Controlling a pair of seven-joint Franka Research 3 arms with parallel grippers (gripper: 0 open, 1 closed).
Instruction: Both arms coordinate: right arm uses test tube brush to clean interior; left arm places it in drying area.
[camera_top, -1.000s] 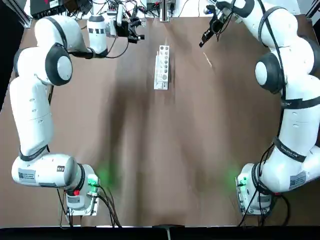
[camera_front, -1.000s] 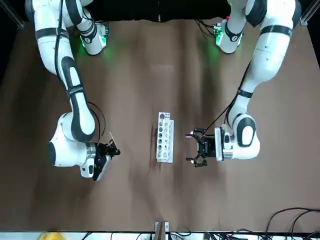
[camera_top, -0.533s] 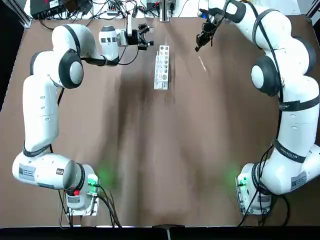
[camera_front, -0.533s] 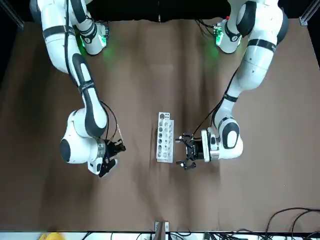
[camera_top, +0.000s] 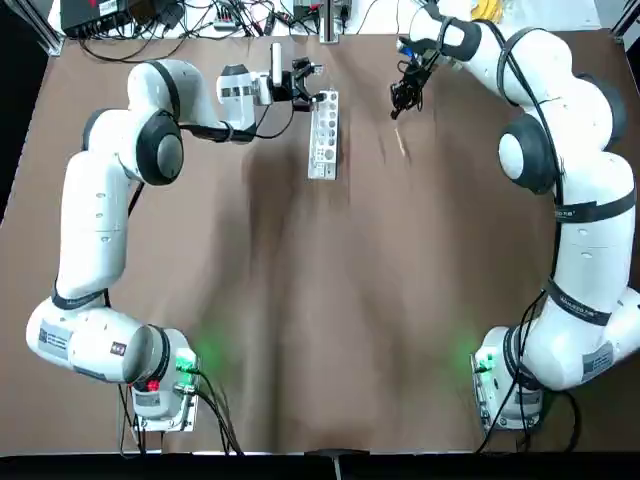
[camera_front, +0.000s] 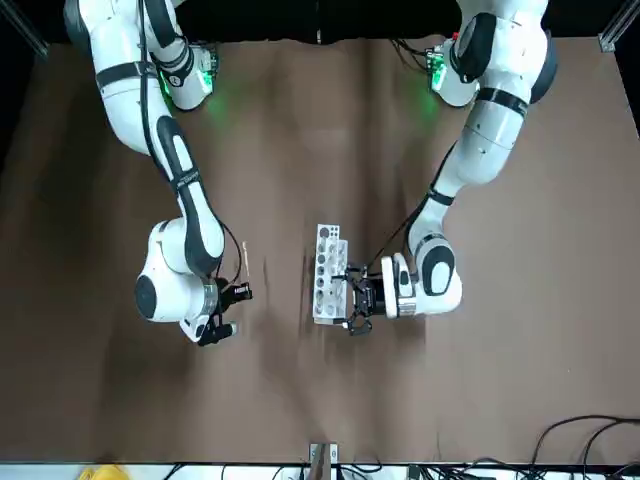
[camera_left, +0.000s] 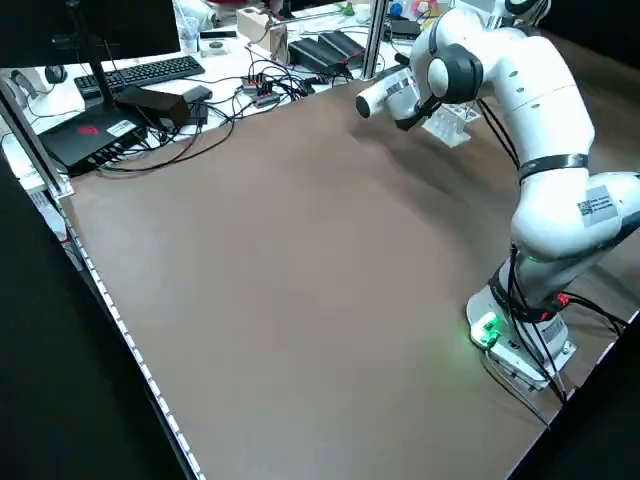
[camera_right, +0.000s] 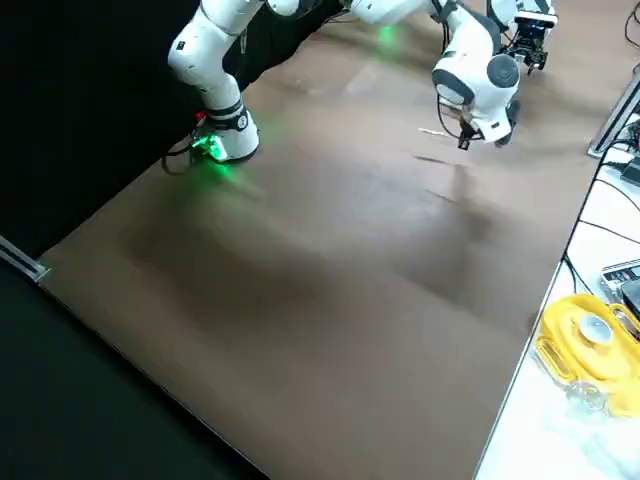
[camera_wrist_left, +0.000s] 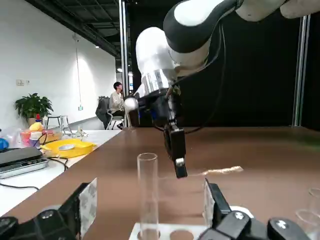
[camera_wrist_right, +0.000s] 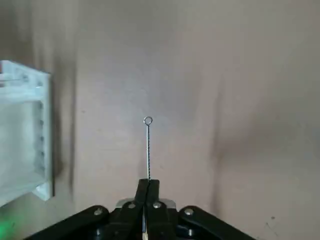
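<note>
Fingers (camera_wrist_left: 89, 207) of my left gripper (camera_wrist_left: 147, 210) stand wide apart, holding nothing — a clear glass tube (camera_wrist_left: 148, 187) rises upright in the white rack (camera_wrist_left: 170, 231) between them. My right gripper (camera_wrist_right: 149, 184), beside the rack, pinches shut on the brush (camera_wrist_right: 148, 150) — its looped end protruding.

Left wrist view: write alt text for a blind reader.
An open black pincer faces an upright clear test tube in a white rack; beyond, the other arm's dark pincer points down over the brown table.
</note>
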